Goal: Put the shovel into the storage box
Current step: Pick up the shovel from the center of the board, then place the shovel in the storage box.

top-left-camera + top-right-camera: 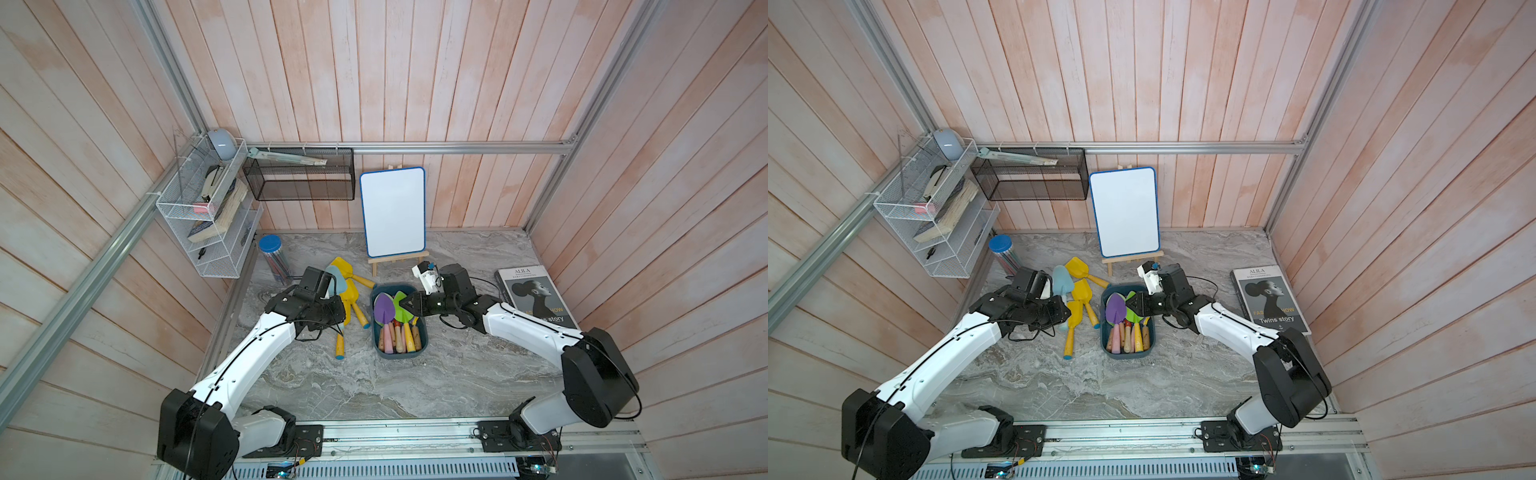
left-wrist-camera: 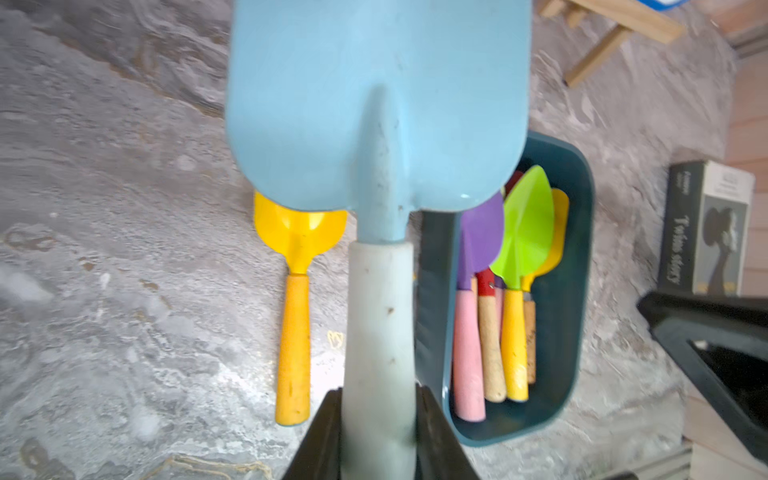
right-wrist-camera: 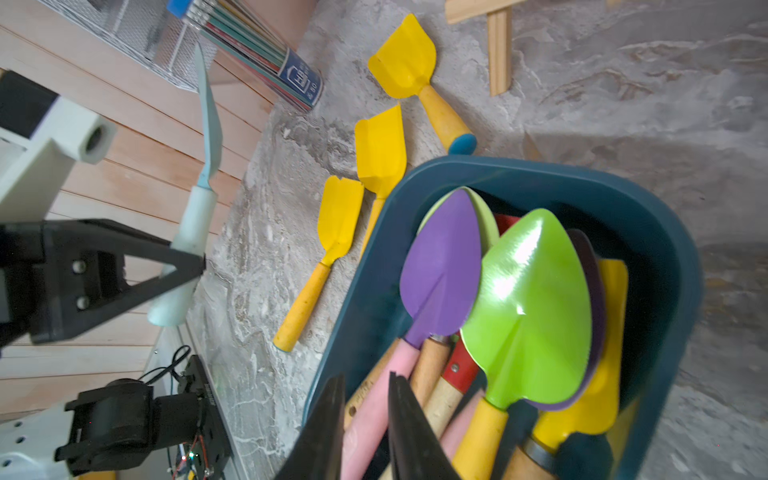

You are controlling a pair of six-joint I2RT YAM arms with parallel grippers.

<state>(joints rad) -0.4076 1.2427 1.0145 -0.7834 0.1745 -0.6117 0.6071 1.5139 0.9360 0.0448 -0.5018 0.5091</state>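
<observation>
My left gripper (image 2: 378,392) is shut on the pale handle of a light blue shovel (image 2: 378,104), which it holds above the table just left of the storage box (image 1: 401,355). The dark teal box (image 3: 540,174) holds several shovels, with a purple one (image 3: 444,257) and a green one (image 3: 528,311) on top. Three yellow shovels (image 3: 382,145) lie on the table beside the box. My right gripper (image 3: 368,378) hovers over the box's far end (image 1: 405,305). Its jaws stand a little apart with nothing clamped, and a pink handle shows through the gap.
A whiteboard on a wooden easel (image 1: 392,212) stands behind the box. A book (image 1: 536,297) lies at the right and a pencil jar (image 1: 274,257) at the left. A white wire rack (image 1: 208,216) and a black mesh basket (image 1: 299,174) hang on the walls.
</observation>
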